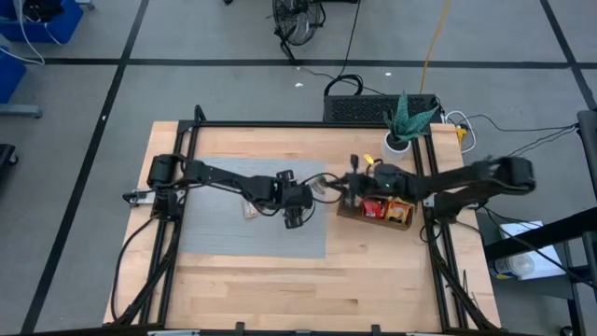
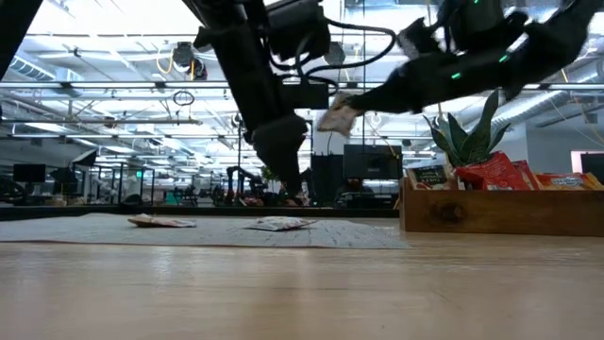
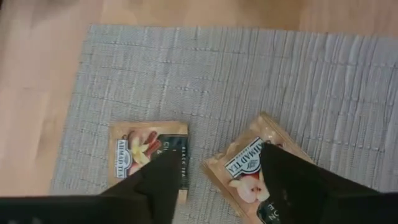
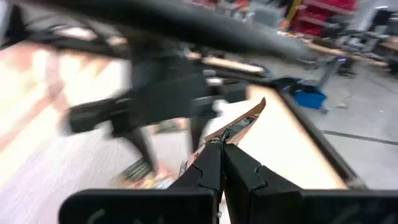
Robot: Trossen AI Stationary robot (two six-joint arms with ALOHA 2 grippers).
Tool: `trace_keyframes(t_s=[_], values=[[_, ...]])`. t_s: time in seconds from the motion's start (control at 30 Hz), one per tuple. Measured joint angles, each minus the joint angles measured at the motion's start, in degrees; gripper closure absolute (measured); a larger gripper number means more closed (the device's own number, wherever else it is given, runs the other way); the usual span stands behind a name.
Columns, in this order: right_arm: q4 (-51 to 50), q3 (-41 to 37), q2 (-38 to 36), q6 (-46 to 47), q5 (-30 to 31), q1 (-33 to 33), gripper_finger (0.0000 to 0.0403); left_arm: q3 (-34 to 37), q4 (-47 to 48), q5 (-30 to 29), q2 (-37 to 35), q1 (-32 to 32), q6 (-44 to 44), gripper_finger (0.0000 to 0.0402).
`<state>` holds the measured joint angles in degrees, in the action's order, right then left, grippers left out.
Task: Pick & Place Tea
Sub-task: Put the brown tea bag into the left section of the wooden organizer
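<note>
Your right gripper (image 4: 222,147) is pinched tight on one tea sachet (image 4: 235,126), which sticks up from between the closed fingertips, held in the air. In the low view that sachet (image 2: 336,115) hangs well above the table, between the two arms. From above, your right arm reaches in from 3 o'clock and its gripper (image 1: 328,185) sits just at the 9 o'clock side of the wooden tray (image 1: 352,213).

Your left gripper (image 3: 214,177) has its fingers (image 3: 158,180) spread apart with nothing between them, hovering low over the grey mat (image 3: 249,74). From above it (image 1: 295,217) is near the mat's 3 o'clock edge, the arm coming in from 9 o'clock.

Two sachets lie flat on the mat under the left wrist camera. One (image 3: 146,152) lies square, its lower edge hidden behind a finger; the other (image 3: 245,165) is turned at an angle just beside it, partly covered by the other finger. The two are close but not touching. In the low view they show as two flat shapes (image 2: 160,222) and (image 2: 281,224) on the mat.

The tray at 3 o'clock holds more sachets, red ones (image 2: 495,172) standing up above its wall. A potted plant (image 1: 403,121) stands just past the tray, toward 12 o'clock.
</note>
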<state>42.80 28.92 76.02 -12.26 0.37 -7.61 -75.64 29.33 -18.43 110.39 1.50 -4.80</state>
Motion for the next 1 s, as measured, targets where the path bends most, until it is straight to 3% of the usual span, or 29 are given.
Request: trace_keyframes(t_s=[0.1, 0.23, 0.37, 0.63, 0.77, 1.0], values=[[-13.0, 0.0, -8.4, -2.0, 3.0, 3.9, 0.0403, 2.5, -3.0, 0.2, 0.0, -0.3, 1.1, 0.0159], [-30.6, 0.0, -18.7, -2.4, 11.7, 9.5, 0.0403, 7.1, -10.6, 0.9, -1.7, -0.2, 3.9, 0.0142], [-41.9, 0.0, -24.9, -1.6, 14.6, 13.1, 0.0403, 12.2, -21.1, 6.8, -5.4, -0.2, 6.3, 0.0143], [-52.9, 0.0, -24.2, 1.2, 11.5, 13.3, 0.0403, 20.6, -37.6, 18.7, -16.1, -0.8, 8.7, 0.0158], [-55.1, -0.1, -23.4, 2.1, 13.2, 12.9, 0.0403, 23.1, -39.2, 19.9, -20.5, -0.8, 7.4, 0.0156], [-54.0, -0.1, -19.9, 0.8, 13.1, 12.8, 0.0403, 24.3, -40.3, 19.8, -21.8, -0.8, 5.8, 0.0154]])
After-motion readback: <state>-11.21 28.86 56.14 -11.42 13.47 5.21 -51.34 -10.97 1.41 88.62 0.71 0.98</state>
